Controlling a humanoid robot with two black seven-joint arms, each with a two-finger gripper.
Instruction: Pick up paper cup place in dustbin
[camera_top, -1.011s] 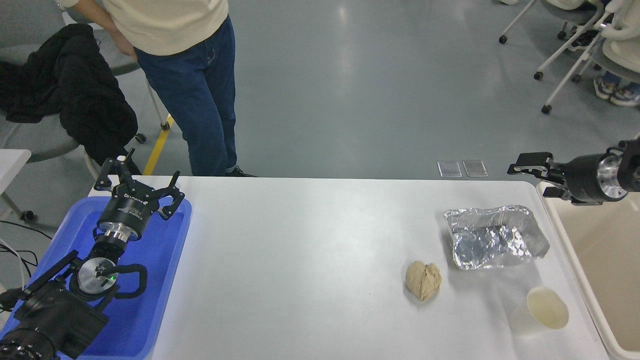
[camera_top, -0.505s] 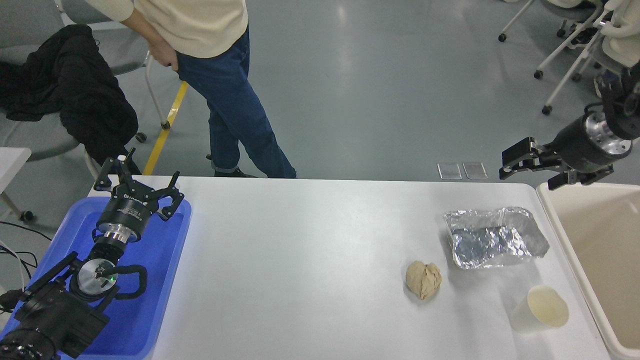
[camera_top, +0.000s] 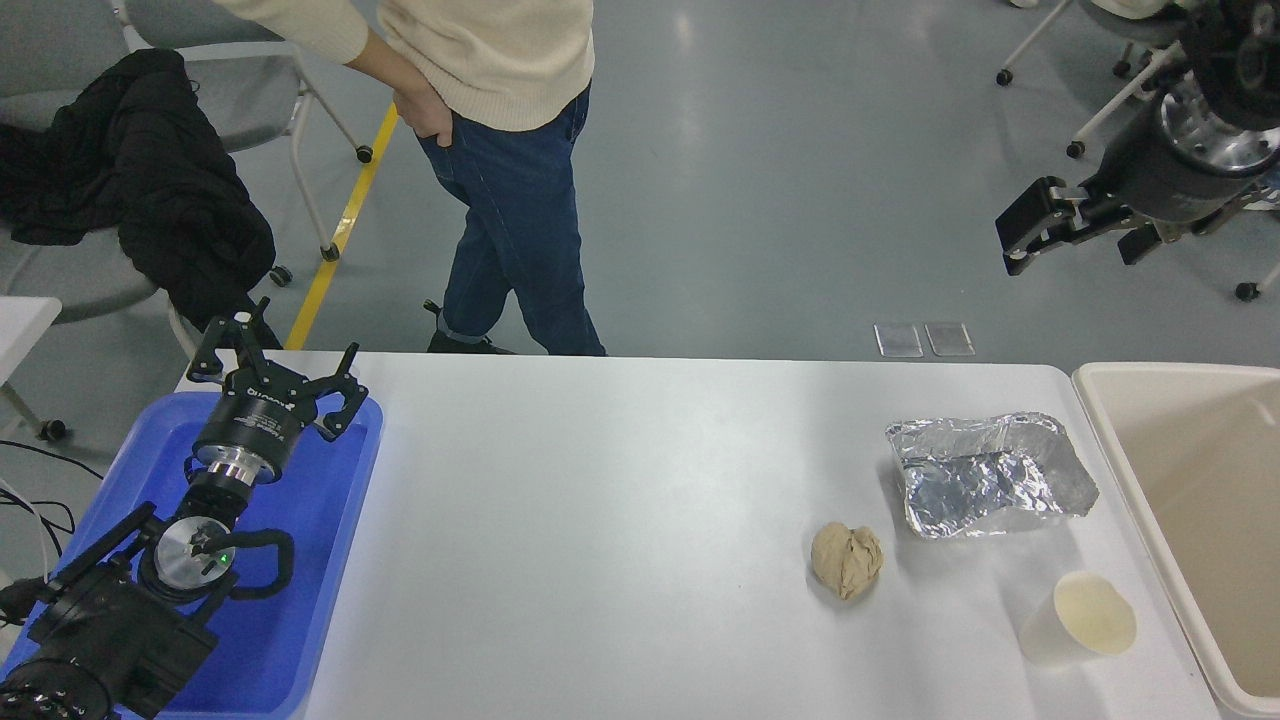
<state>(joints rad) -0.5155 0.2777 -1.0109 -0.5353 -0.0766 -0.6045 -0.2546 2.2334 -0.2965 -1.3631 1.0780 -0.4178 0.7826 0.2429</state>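
The small white paper cup (camera_top: 1080, 620) stands upright on the white table near its front right corner, its cream inside facing up. The cream-beige dustbin (camera_top: 1105, 425) stands at the table's right edge, close beside the cup. My right gripper (camera_top: 1075, 232) is open and empty, raised high above the table's far right, well away from the cup. My left gripper (camera_top: 270, 375) is open and parked over the blue tray at the lower left.
A tan paper wad (camera_top: 847, 560) lies left of the cup. A crumpled silver foil tray (camera_top: 985, 475) sits behind the cup. A blue tray (camera_top: 320, 540) lies at the table's left end. A person (camera_top: 500, 150) stands beyond the far edge.
My right gripper has risen from just above the dustbin's far corner to high above the table. The person has walked to the right along the far side. The cup has not moved.
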